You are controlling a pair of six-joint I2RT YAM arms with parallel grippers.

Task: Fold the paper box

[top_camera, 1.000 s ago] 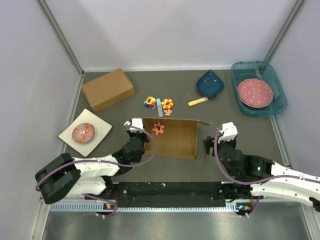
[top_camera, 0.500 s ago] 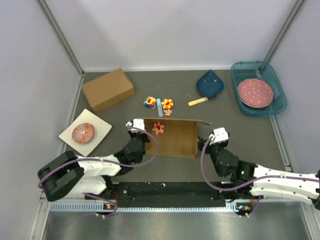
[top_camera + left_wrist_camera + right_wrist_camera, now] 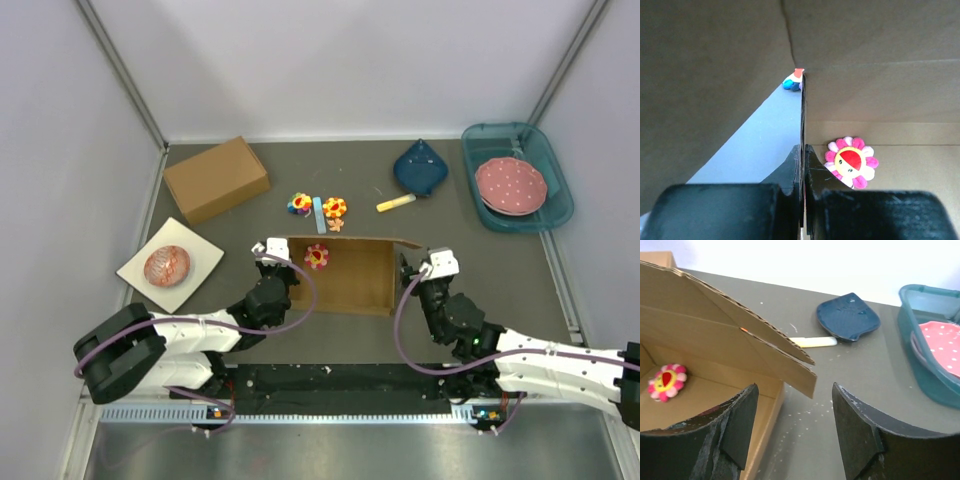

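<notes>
While the left gripper [image 3: 802, 150] pinches its left wall [image 3: 803, 110], the shallow brown cardboard paper box [image 3: 340, 275] sits mid-table.
That clamp likely steadies the wall upright; the right gripper [image 3: 794, 392], jaws spread wide and holding nothing, faces the loose right-hand flap [image 3: 790, 367], seemingly to push it inward.

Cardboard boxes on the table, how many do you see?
2. The paper box in the middle, open, with a flower inside; a closed box at the far left. Nothing seems to hide another.
</notes>
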